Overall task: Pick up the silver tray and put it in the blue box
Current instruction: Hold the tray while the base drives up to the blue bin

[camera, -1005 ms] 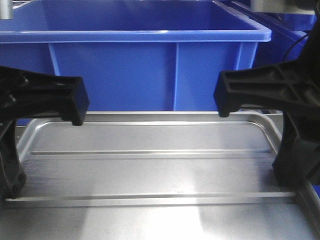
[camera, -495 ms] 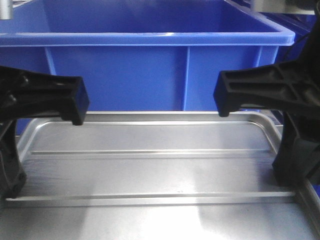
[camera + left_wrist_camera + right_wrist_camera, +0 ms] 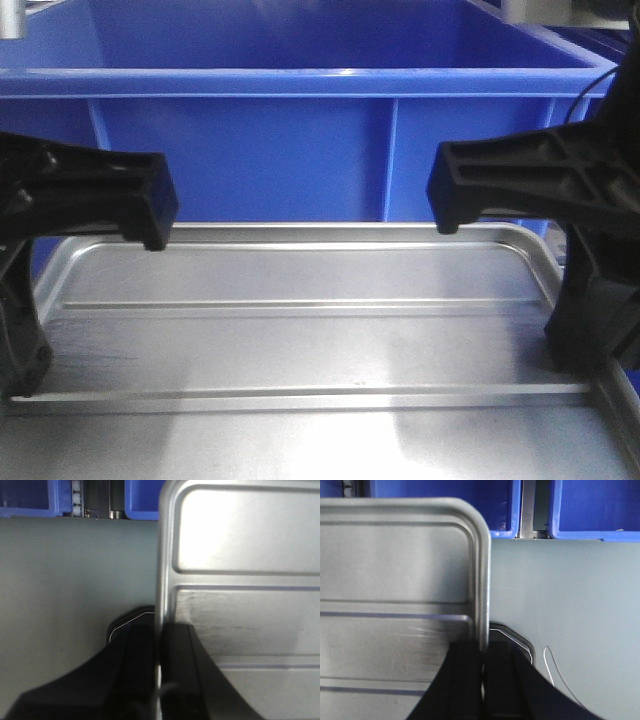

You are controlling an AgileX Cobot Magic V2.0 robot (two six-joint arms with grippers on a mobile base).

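Just short of the box point(image 3: 240, 160), below its top edge: holding the tray point(image 3: 320, 340) level by both short ends. Clamped on the left rim with the left hand point(image 3: 159, 632), fingers closed on either side of the metal; clamped the same way on the right rim with the right hand point(image 3: 482, 650). Gripping at both ends, probably to stop so wide and shallow a sheet from tipping or twisting. Presenting the long side square to the box wall, seemingly for a straight lift over and a flat lowering inside. Hanging above the grey floor point(image 3: 570, 605), apparently clear of it. Not yet in the box.
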